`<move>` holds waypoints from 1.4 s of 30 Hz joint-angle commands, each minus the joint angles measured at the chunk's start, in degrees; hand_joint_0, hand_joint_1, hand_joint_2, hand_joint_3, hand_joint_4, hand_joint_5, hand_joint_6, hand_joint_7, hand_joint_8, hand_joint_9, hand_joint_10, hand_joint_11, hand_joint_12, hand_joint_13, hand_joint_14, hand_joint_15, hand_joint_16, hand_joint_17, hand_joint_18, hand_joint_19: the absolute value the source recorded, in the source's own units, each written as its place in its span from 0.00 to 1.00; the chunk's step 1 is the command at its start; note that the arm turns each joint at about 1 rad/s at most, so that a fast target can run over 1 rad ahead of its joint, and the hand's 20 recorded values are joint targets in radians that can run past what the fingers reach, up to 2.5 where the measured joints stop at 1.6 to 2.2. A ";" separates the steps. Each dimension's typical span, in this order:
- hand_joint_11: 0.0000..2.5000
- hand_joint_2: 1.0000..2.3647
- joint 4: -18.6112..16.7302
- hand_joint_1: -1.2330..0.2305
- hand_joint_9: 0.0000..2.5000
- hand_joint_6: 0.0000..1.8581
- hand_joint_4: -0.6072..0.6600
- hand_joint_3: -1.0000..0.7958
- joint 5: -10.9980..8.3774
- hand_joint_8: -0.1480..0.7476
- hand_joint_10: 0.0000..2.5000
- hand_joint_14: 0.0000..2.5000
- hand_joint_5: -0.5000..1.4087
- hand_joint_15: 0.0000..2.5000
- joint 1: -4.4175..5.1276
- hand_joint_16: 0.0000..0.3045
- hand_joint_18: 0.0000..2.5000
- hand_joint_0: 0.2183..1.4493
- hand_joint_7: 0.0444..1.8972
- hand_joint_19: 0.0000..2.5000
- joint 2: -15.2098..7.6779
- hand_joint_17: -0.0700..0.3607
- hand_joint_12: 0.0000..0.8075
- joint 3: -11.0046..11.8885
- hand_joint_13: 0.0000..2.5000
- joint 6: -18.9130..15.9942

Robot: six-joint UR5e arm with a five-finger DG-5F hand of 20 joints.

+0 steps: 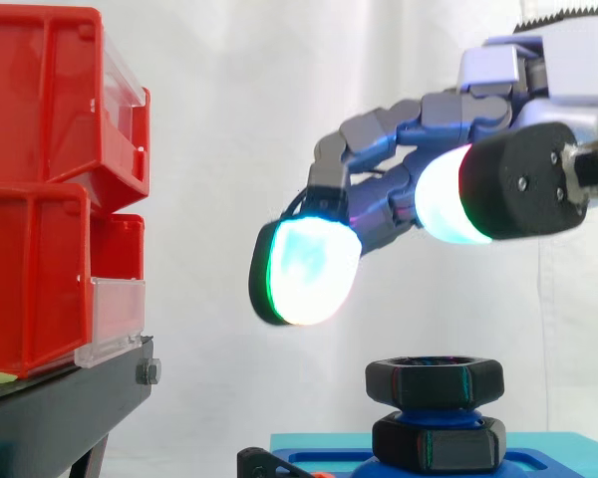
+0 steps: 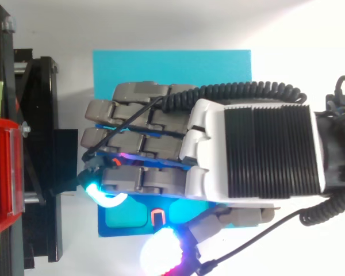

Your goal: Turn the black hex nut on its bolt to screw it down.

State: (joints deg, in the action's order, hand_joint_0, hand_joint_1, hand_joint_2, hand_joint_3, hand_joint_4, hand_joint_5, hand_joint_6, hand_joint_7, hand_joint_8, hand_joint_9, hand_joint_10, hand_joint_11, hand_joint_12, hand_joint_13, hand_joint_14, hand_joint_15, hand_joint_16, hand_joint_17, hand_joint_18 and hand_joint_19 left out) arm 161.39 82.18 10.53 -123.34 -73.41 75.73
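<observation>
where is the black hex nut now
Side view, bottom centre-right: the black hex nut sits over a second nut on the blue base, under the hand, untouched.

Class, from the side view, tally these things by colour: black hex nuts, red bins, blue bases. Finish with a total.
Black hex nuts: 2, the upper nut and the lower nut
Red bins: 2, the top bin and the bottom bin
Blue base: 1
Total: 5

No legible text; perhaps one red mark [image 2: 159, 217] on blue base [image 2: 172, 66]
</observation>
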 commanded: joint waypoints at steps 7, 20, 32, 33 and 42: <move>0.01 0.00 -0.73 0.61 0.19 0.27 0.66 0.28 1.32 0.43 0.00 0.00 0.20 0.00 -0.16 0.17 0.12 0.22 0.55 0.11 -2.17 0.44 0.40 0.46 0.15 0.03; 0.01 0.00 -1.34 0.61 0.19 0.27 0.63 0.28 2.72 0.43 0.00 0.00 0.22 0.00 -0.87 0.17 0.12 0.22 0.64 0.11 -2.87 0.43 0.40 0.55 0.15 0.73; 0.01 0.00 -1.25 0.61 0.19 0.27 0.62 0.28 3.86 0.43 0.00 0.00 0.22 0.00 -1.39 0.17 0.12 0.22 0.68 0.11 -2.87 0.43 0.40 0.55 0.15 3.11; 0.01 0.00 -1.25 0.61 0.19 0.27 0.62 0.28 3.86 0.43 0.00 0.00 0.23 0.00 -1.39 0.17 0.12 0.22 0.68 0.11 -2.87 0.43 0.40 0.55 0.15 3.11; 0.01 0.00 -0.90 0.63 0.19 0.27 0.62 0.28 6.68 0.43 0.00 0.00 0.23 0.00 -2.80 0.17 0.12 0.22 0.76 0.11 -2.78 0.43 0.40 0.55 0.15 4.16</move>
State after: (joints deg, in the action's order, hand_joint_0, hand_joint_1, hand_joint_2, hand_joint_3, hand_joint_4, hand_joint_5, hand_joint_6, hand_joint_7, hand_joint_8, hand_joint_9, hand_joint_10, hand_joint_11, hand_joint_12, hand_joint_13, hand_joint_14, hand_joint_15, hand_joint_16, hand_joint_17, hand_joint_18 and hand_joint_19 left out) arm 160.21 87.98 8.13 -126.20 -72.88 79.54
